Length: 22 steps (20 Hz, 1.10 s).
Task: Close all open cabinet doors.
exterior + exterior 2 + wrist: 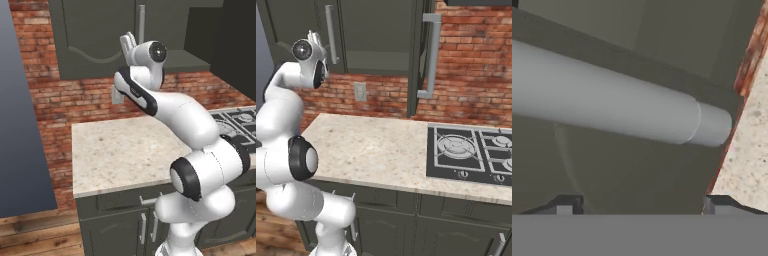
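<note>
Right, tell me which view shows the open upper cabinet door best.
The right base view: the open cabinet door stands edge-on, swung out over the counter, its silver handle fully visible. The left base view shows only a dark panel at the far right. The hand view instead shows another door's handle up close.

The upper doors are dark grey-green panels with an arched moulding and a long silver bar handle. The left door [92, 37] lies shut, flush with the cabinet, its handle [612, 102] close up in the hand view. The right door [418, 57] stands open, edge-on above the bench.
</note>
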### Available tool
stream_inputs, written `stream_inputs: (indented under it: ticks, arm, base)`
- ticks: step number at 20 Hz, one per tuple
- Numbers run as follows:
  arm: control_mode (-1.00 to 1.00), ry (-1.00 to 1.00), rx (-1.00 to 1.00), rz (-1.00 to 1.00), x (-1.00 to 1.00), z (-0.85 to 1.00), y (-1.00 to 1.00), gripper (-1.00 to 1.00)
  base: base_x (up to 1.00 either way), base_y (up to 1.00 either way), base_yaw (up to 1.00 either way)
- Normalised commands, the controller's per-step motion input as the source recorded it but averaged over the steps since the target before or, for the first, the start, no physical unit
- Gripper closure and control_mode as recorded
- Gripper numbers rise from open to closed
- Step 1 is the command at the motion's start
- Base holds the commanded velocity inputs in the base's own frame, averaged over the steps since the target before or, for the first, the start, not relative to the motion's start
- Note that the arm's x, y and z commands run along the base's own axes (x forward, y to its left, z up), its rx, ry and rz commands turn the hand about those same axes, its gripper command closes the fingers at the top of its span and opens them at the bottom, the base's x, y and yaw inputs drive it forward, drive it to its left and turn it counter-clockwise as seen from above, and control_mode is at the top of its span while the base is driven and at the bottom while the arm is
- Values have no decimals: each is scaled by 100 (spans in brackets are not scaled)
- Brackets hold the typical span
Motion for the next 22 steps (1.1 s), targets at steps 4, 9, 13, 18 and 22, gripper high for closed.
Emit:
stream_inputs:
  ticks: [4, 9, 13, 18, 22]
  arm:
    - [-100, 1, 0, 0, -45, -2, 9, -100]
    - [-100, 0, 0, 0, -63, -5, 11, -100]
    - [-100, 0, 0, 0, -63, 0, 7, -100]
    - [-100, 0, 0, 0, -57, -1, 0, -100]
    - [-100, -5, 0, 0, -56, -1, -15, -100]
  base:
    - [0, 0, 0]
    - [0, 0, 0]
    - [0, 0, 0]
    - [0, 0, 0]
    - [0, 0, 0]
